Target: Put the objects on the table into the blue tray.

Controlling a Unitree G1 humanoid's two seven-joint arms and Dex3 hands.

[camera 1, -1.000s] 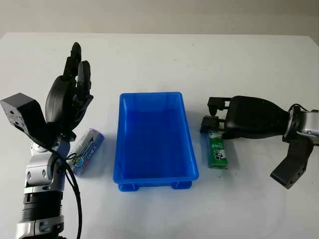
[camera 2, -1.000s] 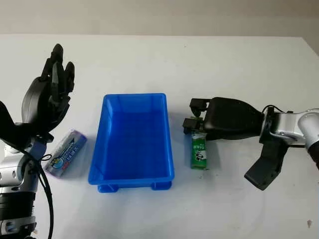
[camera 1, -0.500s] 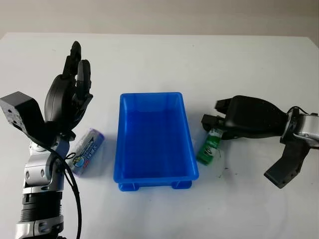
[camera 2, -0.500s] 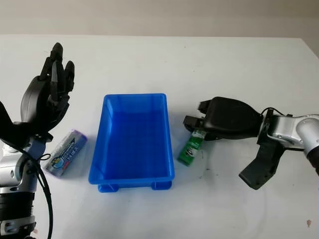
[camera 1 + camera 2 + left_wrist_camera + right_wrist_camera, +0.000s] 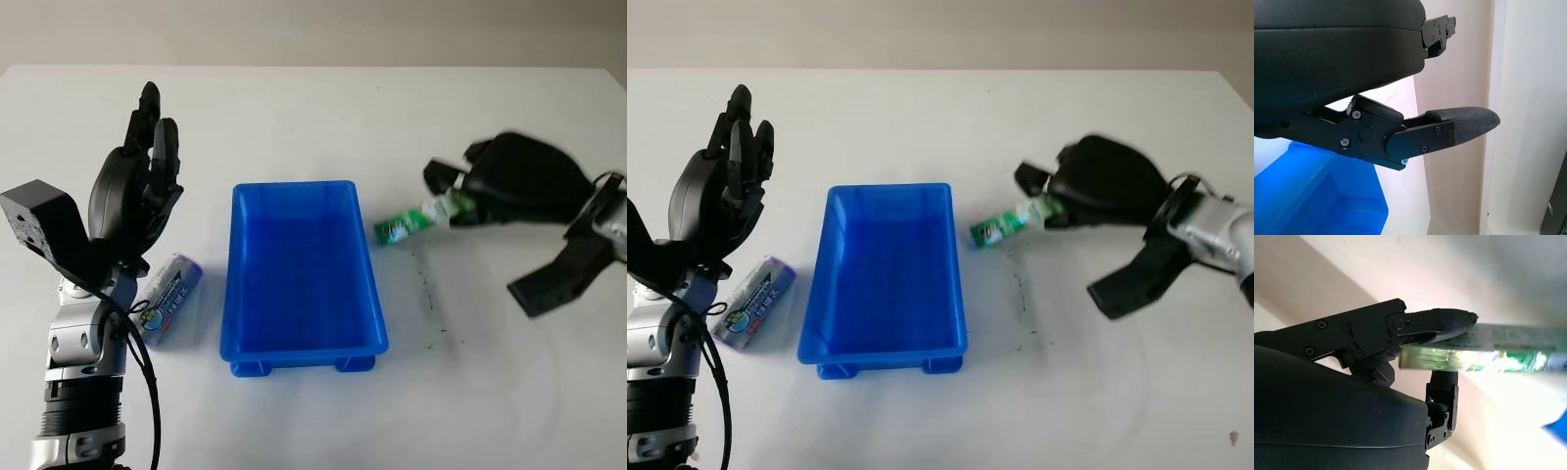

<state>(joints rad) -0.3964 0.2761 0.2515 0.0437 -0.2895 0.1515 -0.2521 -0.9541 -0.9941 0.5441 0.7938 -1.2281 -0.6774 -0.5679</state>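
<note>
The blue tray sits mid-table with nothing in it. My right hand is raised off the table to the tray's right and is shut on a green packet, which sticks out toward the tray's far right corner, held in the air. In the right wrist view the fingers pinch the green packet. A purple-and-white cylinder pack lies on the table left of the tray. My left hand is open, held upright above that pack.
The white table has a few small dark marks right of the tray. The table's far edge meets a beige wall. Open room lies in front of the tray and on the far side.
My right hand has lifted the green packet off the table and carried it up and back, level with the tray's far right corner. The left hand has stayed still.
</note>
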